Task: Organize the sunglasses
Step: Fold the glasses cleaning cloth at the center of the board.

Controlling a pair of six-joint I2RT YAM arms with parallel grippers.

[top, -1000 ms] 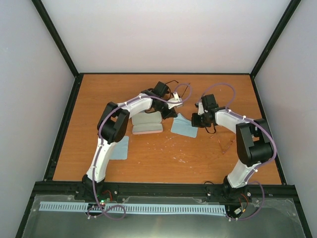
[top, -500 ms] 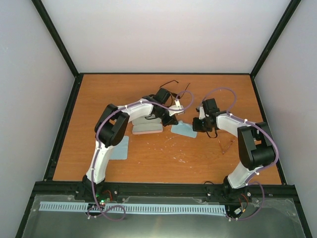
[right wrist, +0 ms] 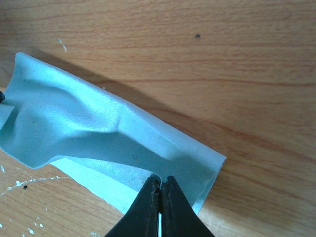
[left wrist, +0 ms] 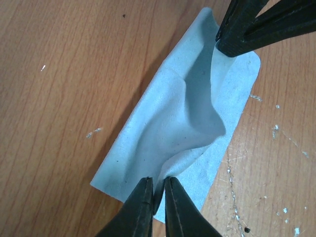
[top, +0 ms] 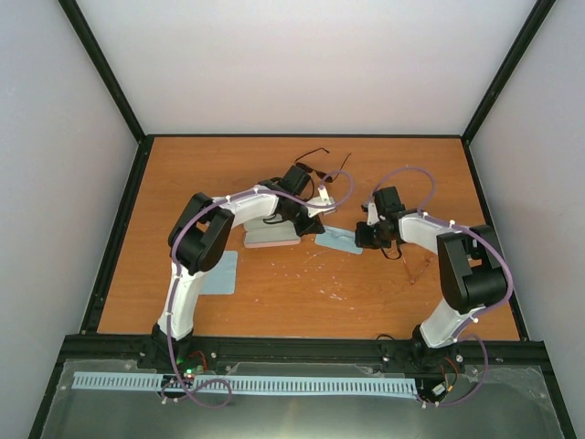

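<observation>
A light-blue cloth (top: pixel 336 241) lies folded over on the table between my two grippers. The left gripper (top: pixel 320 224) pinches one end of its fold (left wrist: pixel 182 123), jaws only a sliver apart (left wrist: pixel 158 180). At the opposite end the right gripper (top: pixel 362 236) is shut on the folded edge (right wrist: pixel 98 128), tips together (right wrist: pixel 160 178); its black fingers (left wrist: pixel 247 29) also show in the left wrist view. The thin black sunglasses (top: pixel 313 151) lie at the back behind the left arm. Just right of the right wrist lie the pale reddish sunglasses (top: pixel 419 265).
A blue-grey case stacked with a pink case (top: pixel 272 234) lies under the left forearm, left of the cloth. A second light-blue cloth (top: pixel 220 273) lies flat near the left arm's base. Black rails (top: pixel 119 229) border the wooden table.
Both grippers came toward the front edge, folding the cloth narrower onto the table. The left wrist moved back toward its arm's base, uncovering more of the black sunglasses behind it. The left jaws have parted a sliver.
</observation>
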